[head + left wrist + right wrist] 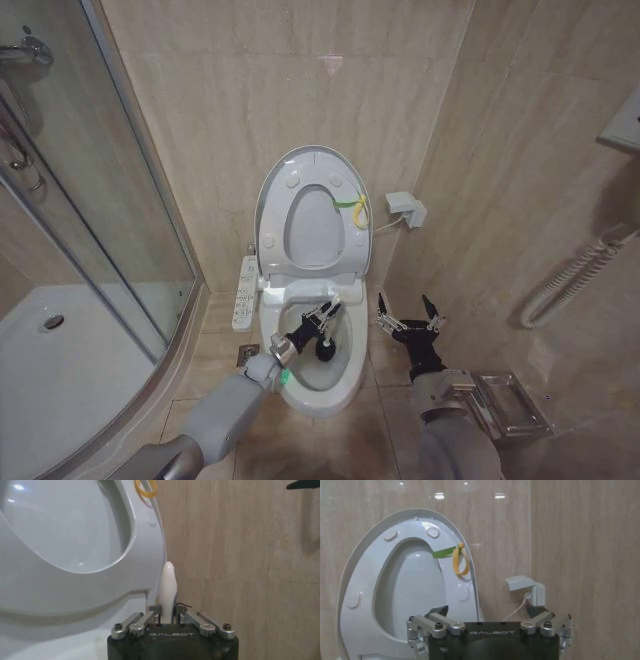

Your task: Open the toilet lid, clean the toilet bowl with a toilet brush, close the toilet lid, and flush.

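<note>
Toilet lid [312,180] stands upright against the wall, seat ring raised with it, yellow-green strap [352,208] at its edge. Left end effector [322,322] is over the toilet bowl [318,395], clamped narrow on the white handle of the toilet brush [167,583]; dark brush head [326,351] sits down inside the bowl. Right end effector [408,322] hovers just beside the bowl, fingers spread wide, holding nothing.

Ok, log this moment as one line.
toilet lid up | left gripper holds toilet brush in toilet bowl | right gripper open, beside bowl
</note>
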### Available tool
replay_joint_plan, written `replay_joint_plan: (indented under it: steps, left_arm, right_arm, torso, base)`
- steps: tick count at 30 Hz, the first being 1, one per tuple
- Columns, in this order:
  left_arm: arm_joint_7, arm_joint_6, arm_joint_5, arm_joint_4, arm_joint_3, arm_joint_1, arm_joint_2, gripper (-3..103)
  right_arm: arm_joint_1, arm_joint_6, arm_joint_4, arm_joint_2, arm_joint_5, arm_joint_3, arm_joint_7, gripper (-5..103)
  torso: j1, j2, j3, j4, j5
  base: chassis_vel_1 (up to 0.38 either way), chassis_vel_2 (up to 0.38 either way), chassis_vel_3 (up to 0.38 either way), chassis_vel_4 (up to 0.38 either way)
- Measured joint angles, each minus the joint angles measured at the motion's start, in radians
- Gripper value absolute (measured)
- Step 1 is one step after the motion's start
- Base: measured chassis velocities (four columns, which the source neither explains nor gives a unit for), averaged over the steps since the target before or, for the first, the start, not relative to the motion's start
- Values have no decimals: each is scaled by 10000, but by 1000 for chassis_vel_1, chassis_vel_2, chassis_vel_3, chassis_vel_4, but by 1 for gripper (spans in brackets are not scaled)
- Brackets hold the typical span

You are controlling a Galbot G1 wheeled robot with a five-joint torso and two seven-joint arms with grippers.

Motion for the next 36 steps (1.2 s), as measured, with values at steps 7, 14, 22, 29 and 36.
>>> replay_joint_plan:
  steps: [7,14,22,29,36]
  left_arm:
    - [-10,23,8,-47,50,-54,-24,19]
    - [-10,28,13,34,150,-159,-53,19]
    - [-22,25,7,43,261,-177,-174,19]
    - [-168,36,190,81,450,-59,-603,19]
    - [-280,69,199,139,548,60,-996,19]
  right_arm:
    - [1,0,0,0,0,0,0,100]
    - [-2,0,0,0,0,0,0,100]
    - [3,0,0,0,0,0,0,100]
    - [0,0,0,0,0,0,0,100]
    - [0,0,0,0,0,0,0,100]
  torso:
    - [3,0,0,-4,0]
    - [-5,2,-1,0,1]
    - [6,0,1,-1,0]
    - [-2,1,-1,-3,1]
    - [-4,2,-1,-3,2]
  base:
    - [-38,41,41,-42]
    - [0,0,0,0]
    - [-83,66,82,-74]
    - [-16,19,15,-18]
    - [0,0,0,0]
